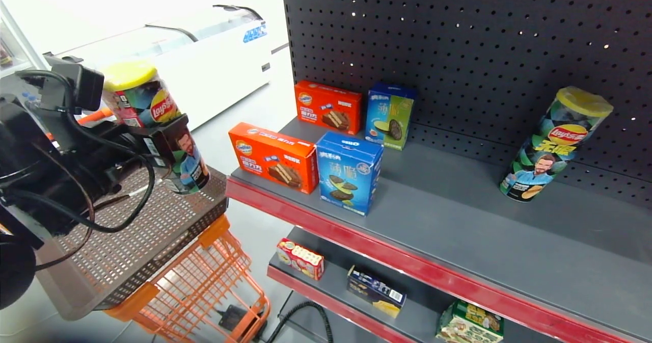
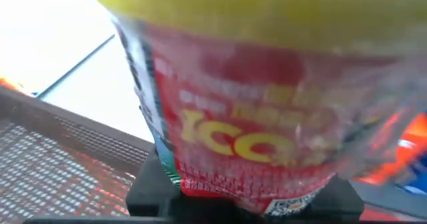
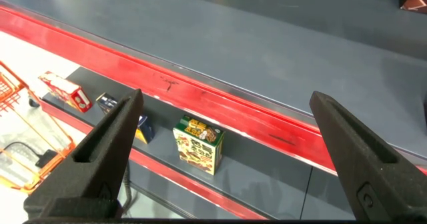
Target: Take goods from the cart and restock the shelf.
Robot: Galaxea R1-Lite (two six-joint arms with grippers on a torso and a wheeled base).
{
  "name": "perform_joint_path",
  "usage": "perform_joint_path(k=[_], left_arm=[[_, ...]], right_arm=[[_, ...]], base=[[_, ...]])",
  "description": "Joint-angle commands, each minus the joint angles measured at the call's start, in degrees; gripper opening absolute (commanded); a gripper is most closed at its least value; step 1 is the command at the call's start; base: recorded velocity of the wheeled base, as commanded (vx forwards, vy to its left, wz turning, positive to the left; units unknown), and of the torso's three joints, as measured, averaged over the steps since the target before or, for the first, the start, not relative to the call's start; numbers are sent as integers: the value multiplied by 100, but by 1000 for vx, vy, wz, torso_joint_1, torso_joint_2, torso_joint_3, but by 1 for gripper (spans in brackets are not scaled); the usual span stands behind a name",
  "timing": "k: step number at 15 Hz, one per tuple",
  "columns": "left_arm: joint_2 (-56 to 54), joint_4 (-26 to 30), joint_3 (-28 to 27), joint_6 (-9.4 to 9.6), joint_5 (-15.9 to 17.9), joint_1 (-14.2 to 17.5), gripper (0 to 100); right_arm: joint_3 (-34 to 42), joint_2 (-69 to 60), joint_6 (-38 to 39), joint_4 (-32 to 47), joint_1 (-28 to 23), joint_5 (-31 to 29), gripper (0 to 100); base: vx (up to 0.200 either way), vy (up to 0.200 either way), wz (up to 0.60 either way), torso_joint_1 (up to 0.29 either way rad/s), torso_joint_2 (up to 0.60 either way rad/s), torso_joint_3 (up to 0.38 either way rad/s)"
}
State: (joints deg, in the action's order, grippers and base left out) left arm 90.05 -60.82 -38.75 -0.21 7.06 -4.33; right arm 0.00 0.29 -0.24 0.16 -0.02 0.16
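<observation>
The left claw point(image 1: 165, 144) is clamped on a chip can point(image 1: 137, 98), its dark fingers pressed against the can's middle and the yellow lid uppermost. In the left wrist view the claw point(image 2: 247, 201) grips the middle of the same chip can point(image 2: 247, 117). The can is held in the air above the dark perforated tray point(image 1: 153, 241) that sits on top of the orange cart point(image 1: 204, 282), off the left end of the shelf point(image 1: 458, 220) and not touching it.

The right claw point(image 3: 227, 157) has its two black fingers point(image 3: 100, 164) spread wide apart with nothing between them. It hangs in front of the shelf, well back from the red lip point(image 3: 200, 84).

Near the shelf's front left corner an orange box point(image 1: 272, 157) and a blue box point(image 1: 349, 172) stand side by side, touching. Behind them, by the back edge, stand a second orange box point(image 1: 328, 106) and a blue-green box point(image 1: 389, 114). A second chip can point(image 1: 555, 144) stands well apart to the right, close to the pegboard point(image 1: 484, 42) at the back.

On the lower shelf point(image 1: 331, 287) are a red-and-white box point(image 1: 300, 258), a dark blue box point(image 1: 376, 291) and a green box point(image 1: 469, 323), each apart from the next. A white chest freezer point(image 1: 204, 52) stands beyond the cart.
</observation>
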Motion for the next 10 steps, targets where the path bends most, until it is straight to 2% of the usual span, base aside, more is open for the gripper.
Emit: perform_joint_path(k=[1,2,4,9,10], left_arm=[[-383,-18,202,12,24,-508,0],[-647,79,333,-23,15,-1061,0],[-735,88,518,-23,15,-1668,0],[-752,79,571,-23,24,-2459,0],[-743,44,615,-23,24,-2503,0]], right_arm=[[0,-3,-2,2,2,2,100],[0,-3,-2,2,2,2,100],[0,-3,-2,2,2,2,100],[0,6,-2,2,2,2,100],[0,-3,-2,2,2,2,100]], base=[[0,0,0,0,0,0],[0,0,0,0,0,0],[0,0,0,0,0,0],[0,0,0,0,0,0],[0,0,0,0,0,0]])
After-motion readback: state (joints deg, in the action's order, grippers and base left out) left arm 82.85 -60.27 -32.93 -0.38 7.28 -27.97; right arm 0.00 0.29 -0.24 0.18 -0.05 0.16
